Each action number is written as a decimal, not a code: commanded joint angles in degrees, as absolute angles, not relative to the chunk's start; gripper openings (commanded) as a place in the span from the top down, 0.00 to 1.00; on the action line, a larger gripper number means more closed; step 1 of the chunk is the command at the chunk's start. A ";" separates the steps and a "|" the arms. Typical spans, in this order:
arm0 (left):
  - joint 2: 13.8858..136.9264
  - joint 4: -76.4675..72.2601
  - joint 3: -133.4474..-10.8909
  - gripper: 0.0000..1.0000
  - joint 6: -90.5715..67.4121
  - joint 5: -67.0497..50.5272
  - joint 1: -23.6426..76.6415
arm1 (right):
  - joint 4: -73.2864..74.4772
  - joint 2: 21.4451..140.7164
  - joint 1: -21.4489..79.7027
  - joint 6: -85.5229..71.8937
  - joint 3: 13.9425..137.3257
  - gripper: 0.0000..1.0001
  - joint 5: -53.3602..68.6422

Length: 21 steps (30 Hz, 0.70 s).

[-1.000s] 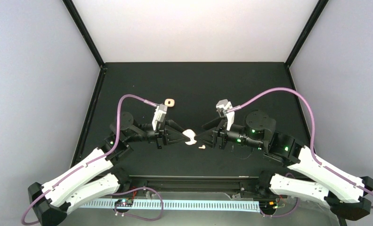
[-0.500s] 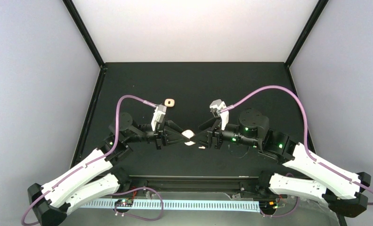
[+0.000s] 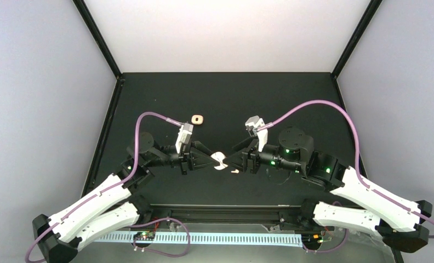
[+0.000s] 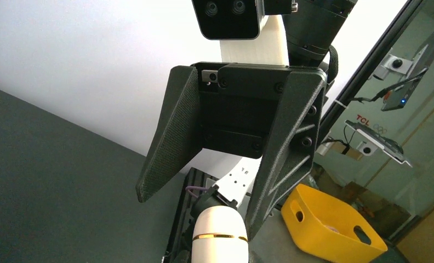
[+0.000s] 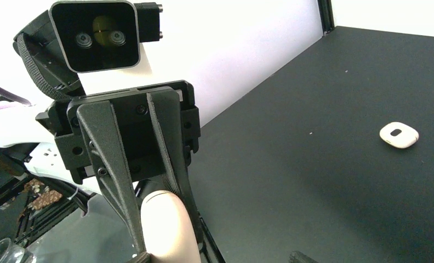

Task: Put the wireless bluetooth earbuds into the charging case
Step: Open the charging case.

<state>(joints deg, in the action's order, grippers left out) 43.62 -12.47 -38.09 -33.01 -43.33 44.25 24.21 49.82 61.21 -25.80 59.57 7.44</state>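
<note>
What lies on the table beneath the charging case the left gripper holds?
One white earbud lies on the table just beside the case, nearer the right gripper. The spot straight beneath the case is covered from view.

The left arm and the right arm are built alike: long white shell links joined by black, rounded joint housings. A purple cable runs from the left arm's wrist back along its links, and a second purple cable does the same on the right arm. Small green lights glow on the right arm's black joints. The right gripper is matte black, with a finely textured wedge finger and a ribbed finger with triangular recesses, fastened by dark screws. The left gripper has the same black ribbed build. Each carries a dark-faced, two-lens camera on a pale mount.
</note>
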 commanded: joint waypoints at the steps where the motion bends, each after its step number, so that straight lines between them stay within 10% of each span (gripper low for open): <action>1: 41.75 -15.52 -38.28 0.99 -33.32 -45.89 44.17 | 27.06 49.98 61.44 -25.30 61.77 0.36 3.01; 21: 41.97 -15.46 -38.35 0.98 -33.93 -45.90 44.12 | 27.18 52.20 62.93 -23.12 64.39 0.35 9.60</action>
